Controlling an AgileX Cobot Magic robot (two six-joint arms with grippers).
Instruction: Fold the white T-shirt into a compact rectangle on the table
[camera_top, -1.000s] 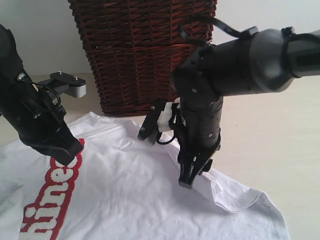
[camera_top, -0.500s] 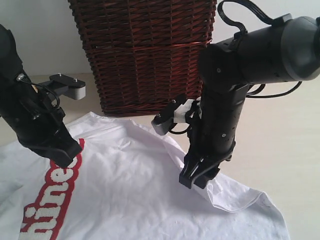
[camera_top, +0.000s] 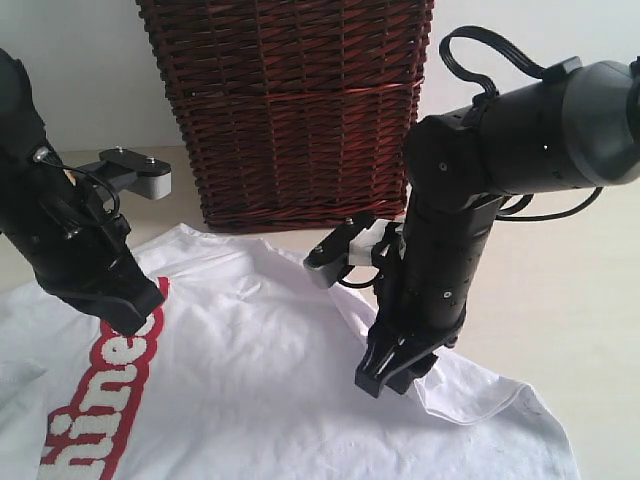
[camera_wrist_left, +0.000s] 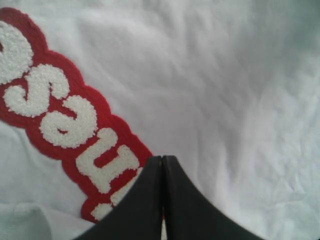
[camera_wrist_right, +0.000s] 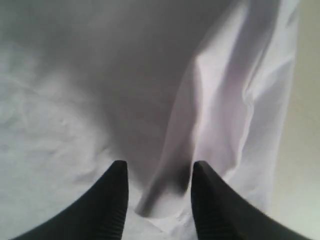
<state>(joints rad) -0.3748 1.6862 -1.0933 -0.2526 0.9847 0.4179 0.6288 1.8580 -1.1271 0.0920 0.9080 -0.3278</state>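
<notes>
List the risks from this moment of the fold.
The right claw stands open astride a raised ridge of the soft white T-shirt; closing may pinch several layers and bunch the fold.
The left claw is shut over the red-outlined lettering, so it may drag cloth rather than grip it.

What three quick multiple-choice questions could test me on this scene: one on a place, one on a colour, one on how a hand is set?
1. Where is the basket relative to the shirt?
A. on it
B. beyond its far edge
C. under it

2. What colour outlines the lettering?
A. blue
B. red
C. green

3. How is the right hand set?
A. open
B. shut on cloth
C. out of sight

Answers:
1 B: the basket stands on the table past the shirt.
2 B: red rims the white letters.
3 A: its fingers stand apart, astride a ridge of cloth.
</notes>
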